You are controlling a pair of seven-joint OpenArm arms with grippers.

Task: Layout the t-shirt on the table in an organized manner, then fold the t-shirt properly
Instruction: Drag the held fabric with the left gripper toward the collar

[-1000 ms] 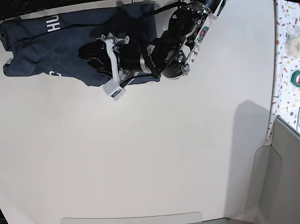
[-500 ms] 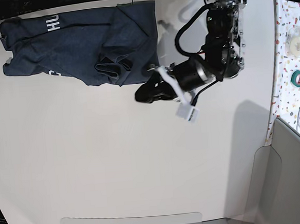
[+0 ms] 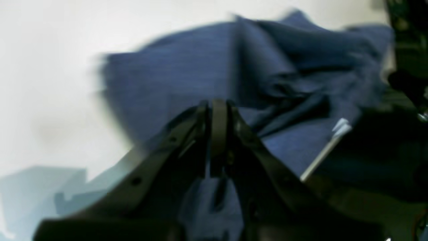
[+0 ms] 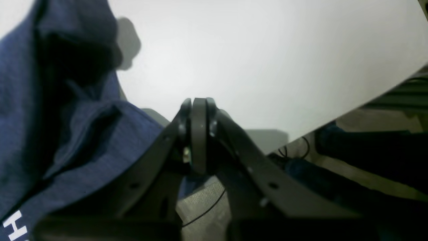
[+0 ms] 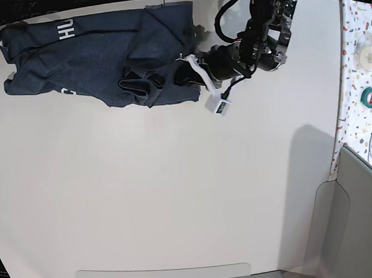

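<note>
T-shirt (image 5: pixel 96 59) unmoved; left gripper (image 5: pixel 184 73) returned, jaws seemingly closed, at its edge.

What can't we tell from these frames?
- Dark navy cotton t-shirt: white lettering mostly folded under, base view; word unreadable.
- Left gripper: wrist view motion-blurred; shut, but whether it pinches cloth is unclear.
- Right gripper: cut off at base view's left edge; any grip unclear.

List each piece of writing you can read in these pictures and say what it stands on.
"HU": white capitals on the t-shirt, near its far edge in the base view.
"H": white capital on the t-shirt, lower left corner of the right wrist view; the rest is cut off.
A white partial letter at the t-shirt's near edge: unreadable.
</note>
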